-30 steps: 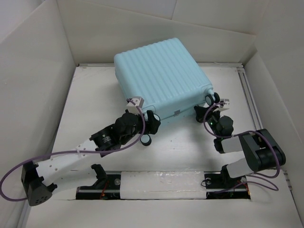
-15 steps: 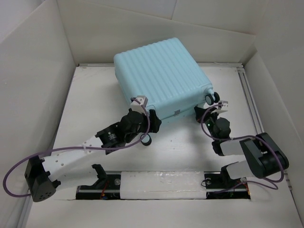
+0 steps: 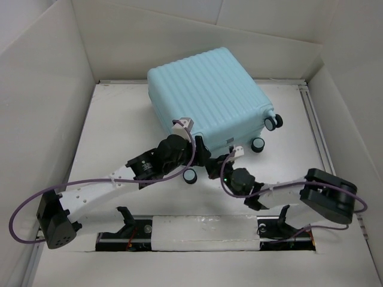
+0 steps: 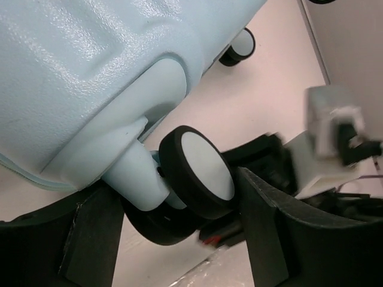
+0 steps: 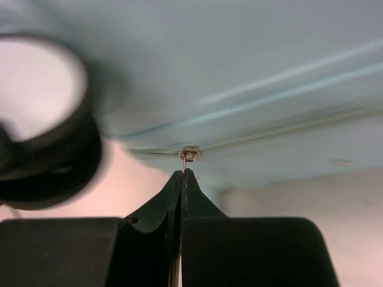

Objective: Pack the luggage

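Observation:
The pale aqua ribbed luggage [image 3: 209,95] lies closed and flat at the back of the table. It also fills the left wrist view [image 4: 90,78] and the right wrist view [image 5: 239,72]. My left gripper [image 3: 197,160] is at its near left corner, with the jaws on either side of a black-and-white caster wheel [image 4: 200,170]; the gripper [image 4: 179,200] presses on it. My right gripper [image 3: 218,167] sits just to the right at the front edge. In its wrist view the gripper [image 5: 182,176] is shut on the thin metal zipper pull [image 5: 187,155] at the shell's seam.
Two more caster wheels [image 3: 258,144] [image 3: 274,121] stick out at the luggage's near right corner. White walls enclose the table on the left, back and right. A rail with black clamps [image 3: 203,230] runs along the near edge.
My right gripper has travelled left along the luggage's front edge, from the right corner wheels to the left corner. The luggage has shifted a little to the right. My left gripper followed its corner.

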`<state>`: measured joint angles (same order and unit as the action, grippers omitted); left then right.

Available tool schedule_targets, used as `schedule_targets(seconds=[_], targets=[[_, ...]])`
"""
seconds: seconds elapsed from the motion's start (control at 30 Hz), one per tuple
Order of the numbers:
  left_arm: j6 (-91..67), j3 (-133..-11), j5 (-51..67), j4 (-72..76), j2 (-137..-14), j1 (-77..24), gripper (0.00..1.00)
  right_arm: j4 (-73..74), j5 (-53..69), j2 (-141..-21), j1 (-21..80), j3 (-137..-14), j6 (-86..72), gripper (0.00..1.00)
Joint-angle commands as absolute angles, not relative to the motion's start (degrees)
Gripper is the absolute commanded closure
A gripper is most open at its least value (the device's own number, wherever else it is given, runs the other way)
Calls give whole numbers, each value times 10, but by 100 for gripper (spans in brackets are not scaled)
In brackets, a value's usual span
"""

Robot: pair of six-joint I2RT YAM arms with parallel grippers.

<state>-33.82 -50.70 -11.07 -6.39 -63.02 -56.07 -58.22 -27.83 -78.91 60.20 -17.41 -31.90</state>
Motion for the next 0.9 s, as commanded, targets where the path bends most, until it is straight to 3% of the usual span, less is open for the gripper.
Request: schedule_targets(seconds=[0.0, 0.33, 0.5, 0.63, 0.7, 0.73, 0.8, 0.87], targets=[[-346, -569, 42, 85, -644, -562, 100, -687, -201, -870, 690, -247, -365, 100], [-452, -585, 169, 124, -603, -584, 100, -1032, -217, -1239, 782, -470, -475, 100], [-457, -599, 114, 130, -636, -657, 100, -1038, -291, -1283, 796, -542, -505, 100], [-474, -599, 120, 167, -642, -671, 100, -1038, -359, -1225, 817, -477, -484, 100], [-474, -598, 126, 179, -642, -671, 100, -1038, -376, -1177, 825, -401, -484, 74], [-450, -608, 109, 162, -642, -671, 81, -1038, -387, -1160, 843, -373, -484, 61], [-413, -651, 58, 74, -631, -671, 52, -1031, -431, -1129, 862, -290, -484, 38], [-385, -665, -35, 20, -601, -671, 30, -992, -456, -1077, 889, -245, -496, 34]])
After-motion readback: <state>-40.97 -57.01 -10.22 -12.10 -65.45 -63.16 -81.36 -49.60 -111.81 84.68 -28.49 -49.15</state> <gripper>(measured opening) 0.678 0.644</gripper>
